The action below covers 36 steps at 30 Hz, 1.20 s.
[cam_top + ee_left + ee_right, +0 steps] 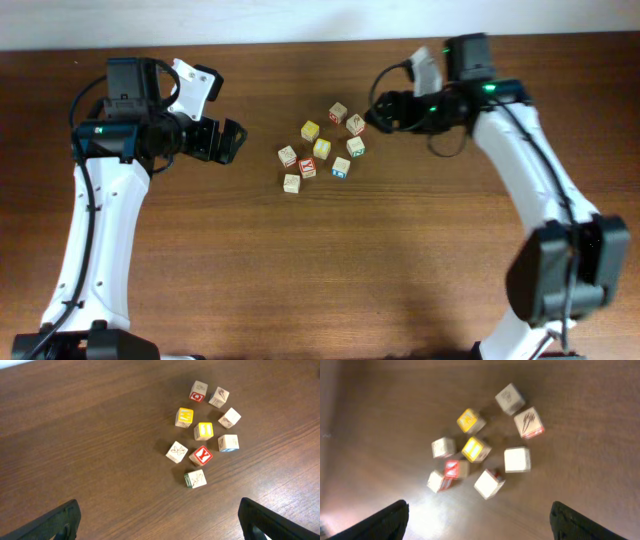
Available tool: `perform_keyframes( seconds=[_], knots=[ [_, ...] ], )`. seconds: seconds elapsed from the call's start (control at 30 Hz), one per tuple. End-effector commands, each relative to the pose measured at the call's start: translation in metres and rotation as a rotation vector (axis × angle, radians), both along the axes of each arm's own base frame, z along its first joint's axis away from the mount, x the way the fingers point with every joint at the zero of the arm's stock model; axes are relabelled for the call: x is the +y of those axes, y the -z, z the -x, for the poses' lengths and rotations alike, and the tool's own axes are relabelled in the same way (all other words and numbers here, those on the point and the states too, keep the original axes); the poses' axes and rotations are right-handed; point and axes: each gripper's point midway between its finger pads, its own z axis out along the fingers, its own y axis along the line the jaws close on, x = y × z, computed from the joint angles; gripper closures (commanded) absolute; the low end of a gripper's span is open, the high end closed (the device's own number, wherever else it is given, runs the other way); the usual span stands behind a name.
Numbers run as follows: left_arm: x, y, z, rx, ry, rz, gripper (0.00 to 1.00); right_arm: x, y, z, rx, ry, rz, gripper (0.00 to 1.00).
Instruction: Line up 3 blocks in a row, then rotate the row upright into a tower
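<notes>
A dark wooden table (200, 260) runs under everything, bare apart from one small huddle of letter cubes at its middle. On the left, my left pincer (232, 141) hangs with its jaws spread as wide as they go, gripping nothing, well apart from the huddle. Nearest that side lies the green-edged cube (195, 479), at the outer rim of the group. Just beyond it is the red Y cube (307, 167), crowded by a plain neighbour, and next along sits the blue-marked cube (341, 167). The two yellow cubes (322, 148) occupy the centre and I mean to leave them alone. On the right, my right pincer (371, 113) hovers at the far upper edge of the huddle, jaws wide apart and empty. I judge no cube turned yet. To do this well I would start with a rim cube, come straight down with one finger on each side, close gently, twist from the wrist, then let go cleanly. The gaps are narrow, so a stray finger could shove a neighbour.
</notes>
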Motion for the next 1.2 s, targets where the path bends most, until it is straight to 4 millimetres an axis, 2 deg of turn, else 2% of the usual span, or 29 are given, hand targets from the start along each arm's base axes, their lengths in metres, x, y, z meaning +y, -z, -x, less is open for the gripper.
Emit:
perform_keyframes(
  seconds=[0.0, 0.1, 0.3, 0.4, 0.53, 0.57, 0.6, 0.7, 0.77, 0.83, 0.93, 0.97, 1.03, 1.07, 1.1, 1.17],
  knots=[
    [-0.003, -0.01, -0.002, -0.029, 0.018, 0.008, 0.01, 0.022, 0.046, -0.014, -0.025, -0.031, 0.187, 0.1],
    [-0.003, -0.01, -0.002, -0.029, 0.018, 0.008, 0.01, 0.026, 0.086, -0.023, -0.058, -0.053, 0.38, 0.13],
    [-0.003, -0.01, -0.002, -0.029, 0.018, 0.008, 0.01, 0.033, 0.127, -0.032, -0.062, -0.054, 0.47, 0.23],
    [-0.003, -0.01, -0.002, -0.029, 0.018, 0.008, 0.01, 0.035, 0.133, -0.037, -0.075, -0.05, 0.466, 0.3],
    [-0.003, -0.01, -0.002, -0.029, 0.018, 0.008, 0.01, 0.035, 0.152, -0.037, -0.054, -0.056, 0.473, 0.36],
    [-0.003, -0.01, -0.002, -0.029, 0.018, 0.008, 0.01, 0.034, 0.153, -0.036, -0.05, -0.056, 0.474, 0.4],
    [-0.003, -0.01, -0.002, -0.029, 0.018, 0.008, 0.01, 0.034, 0.153, -0.036, -0.049, -0.057, 0.475, 0.49],
    [-0.003, -0.01, -0.002, -0.029, 0.018, 0.008, 0.01, 0.035, 0.151, -0.037, -0.053, -0.055, 0.473, 0.62],
    [-0.003, -0.01, -0.002, -0.029, 0.018, 0.008, 0.01, 0.036, 0.147, -0.039, -0.059, -0.049, 0.469, 0.67],
    [-0.003, -0.01, -0.002, -0.029, 0.018, 0.008, 0.01, 0.037, 0.137, -0.041, -0.069, -0.044, 0.462, 0.67],
    [-0.003, -0.01, -0.002, -0.029, 0.018, 0.008, 0.01, 0.039, 0.089, -0.037, -0.074, -0.035, 0.43, 0.67],
    [-0.003, -0.01, -0.002, -0.029, 0.018, 0.008, 0.01, 0.036, 0.06, -0.031, -0.067, -0.01, 0.419, 0.67],
    [-0.003, -0.01, -0.002, -0.029, 0.018, 0.008, 0.01, 0.027, 0.021, -0.011, -0.024, 0.023, 0.408, 0.66],
    [-0.003, -0.01, -0.002, -0.028, 0.018, 0.008, 0.01, 0.023, 0.01, -0.002, 0.002, 0.041, 0.406, 0.66],
    [-0.003, -0.01, -0.002, -0.029, 0.018, 0.008, 0.01, 0.012, -0.005, 0.021, 0.072, 0.088, 0.402, 0.66],
    [-0.003, -0.01, -0.002, -0.029, 0.018, 0.008, 0.01, 0.001, -0.004, 0.051, 0.206, 0.152, 0.413, 0.66]
  ],
)
